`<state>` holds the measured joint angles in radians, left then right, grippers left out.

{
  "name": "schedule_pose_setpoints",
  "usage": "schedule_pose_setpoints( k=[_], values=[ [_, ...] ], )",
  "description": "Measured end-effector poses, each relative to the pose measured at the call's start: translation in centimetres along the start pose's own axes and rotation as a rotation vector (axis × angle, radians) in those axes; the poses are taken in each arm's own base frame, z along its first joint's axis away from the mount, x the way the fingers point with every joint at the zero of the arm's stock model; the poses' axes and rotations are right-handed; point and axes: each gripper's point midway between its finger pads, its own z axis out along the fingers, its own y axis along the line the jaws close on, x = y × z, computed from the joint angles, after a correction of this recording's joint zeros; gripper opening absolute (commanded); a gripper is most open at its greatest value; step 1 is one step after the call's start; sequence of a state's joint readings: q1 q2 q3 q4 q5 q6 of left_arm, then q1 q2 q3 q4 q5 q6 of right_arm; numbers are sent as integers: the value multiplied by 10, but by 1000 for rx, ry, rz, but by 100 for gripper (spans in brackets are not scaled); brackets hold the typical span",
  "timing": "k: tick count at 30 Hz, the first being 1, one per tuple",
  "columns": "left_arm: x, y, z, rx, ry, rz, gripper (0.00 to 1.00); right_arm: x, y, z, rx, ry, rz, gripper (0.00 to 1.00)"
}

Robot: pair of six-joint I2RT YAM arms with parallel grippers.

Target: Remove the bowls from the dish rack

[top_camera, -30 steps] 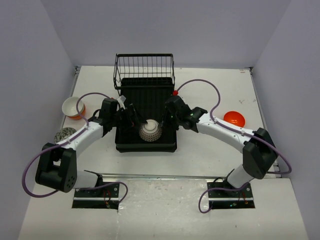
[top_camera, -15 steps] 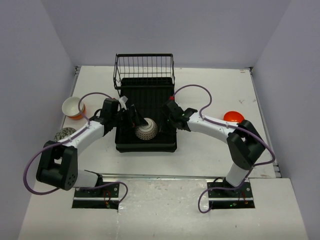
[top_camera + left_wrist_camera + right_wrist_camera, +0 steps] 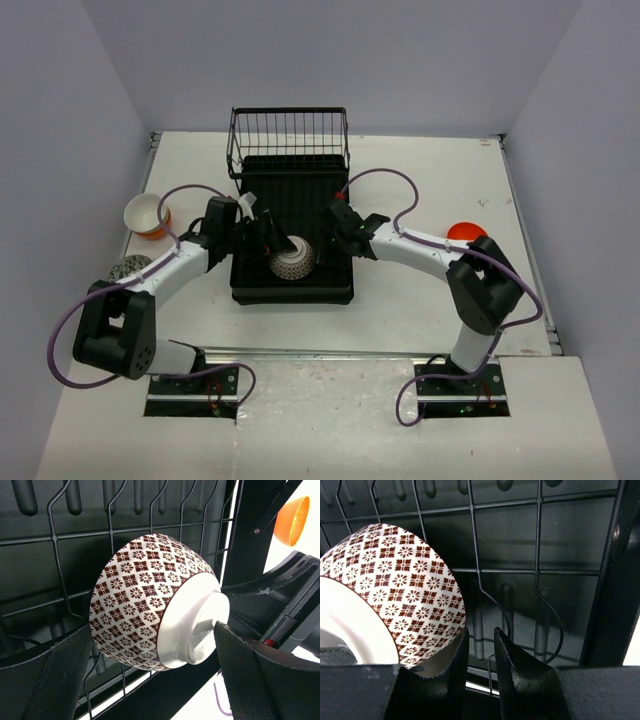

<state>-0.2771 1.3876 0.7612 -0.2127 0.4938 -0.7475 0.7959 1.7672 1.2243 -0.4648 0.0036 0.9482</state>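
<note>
The black dish rack (image 3: 300, 195) sits mid-table, and a brown-and-white patterned bowl (image 3: 293, 262) lies on its side at the rack's near end. My left gripper (image 3: 272, 241) reaches in from the left. In the left wrist view it (image 3: 155, 675) is wide open, the bowl (image 3: 145, 600) between its fingers (image 3: 260, 680); one fingertip is close by the white foot. My right gripper (image 3: 338, 222) is at the rack's right side. In the right wrist view its (image 3: 480, 632) jaws stand a narrow gap apart beside the bowl (image 3: 400, 590). A thin rack wire (image 3: 491, 667) rises in that gap.
An upright wire basket (image 3: 288, 135) stands at the rack's far end. A white-and-orange bowl (image 3: 147, 214) and a speckled grey bowl (image 3: 128, 270) are on the table at left. An orange bowl (image 3: 462, 233) at right is partly covered by the right arm.
The right arm folded in toward the rack, its forearm now over part of the orange bowl, and its jaws narrowed a little. The patterned bowl shifted slightly left. The left gripper stayed wide open.
</note>
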Motion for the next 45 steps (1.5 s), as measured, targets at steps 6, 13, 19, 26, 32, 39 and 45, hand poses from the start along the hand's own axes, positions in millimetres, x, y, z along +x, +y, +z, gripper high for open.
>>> schedule_pose_setpoints(
  k=[6,13,19,26,32,39,45],
  values=[
    [-1,-1,-6,-14,-22,-31,100,1,2,-1,-6,8,-10,28],
    [-1,1,-12,-40,-40,-55,100,3,4,0,-17,22,-11,28],
    [-1,1,-12,-38,-43,-59,100,3,4,1,-19,26,-15,28],
    [0,0,-13,-30,-49,-63,95,5,6,2,-23,43,-24,28],
    [2,-1,-12,-10,-55,-71,87,4,8,3,-24,46,-29,28],
    [1,-6,-16,12,-75,-72,87,3,10,2,-28,44,-35,29],
    [2,-5,-16,15,-79,-74,89,1,8,1,-25,28,-37,26]
  ],
)
